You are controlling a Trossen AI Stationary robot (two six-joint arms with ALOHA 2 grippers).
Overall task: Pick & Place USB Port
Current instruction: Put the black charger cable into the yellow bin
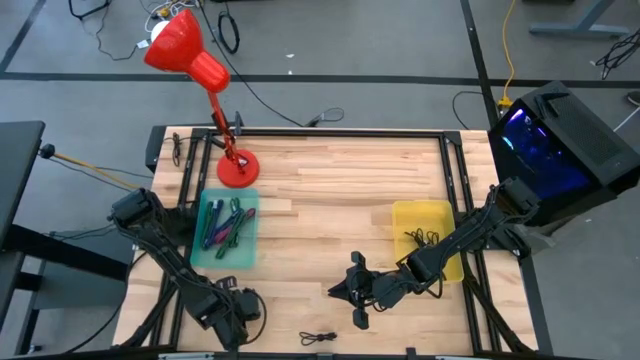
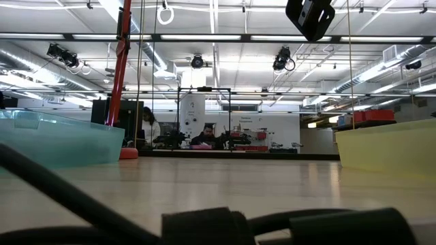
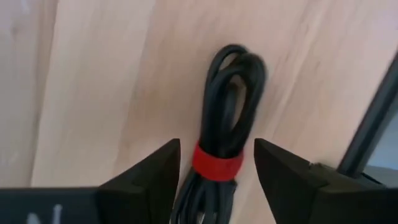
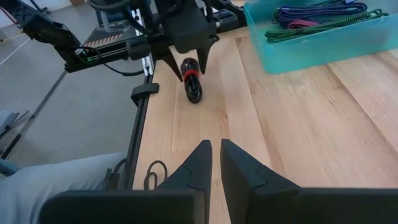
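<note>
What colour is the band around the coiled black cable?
Red band, clearest in the left wrist view.

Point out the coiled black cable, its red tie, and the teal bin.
coiled black cable (image 3: 235, 81), left wrist view, looped end
red tie (image 3: 216, 167), left wrist view, band's middle
teal bin (image 4: 323, 45), right wrist view, front wall

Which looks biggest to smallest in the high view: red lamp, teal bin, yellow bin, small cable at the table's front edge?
1. Red lamp, though its shade rises toward the camera, so it may look oversized.
2. Teal bin.
3. Yellow bin, only slightly smaller, partly hidden by the right arm; a close call.
4. Small cable, clearly smallest.
</note>
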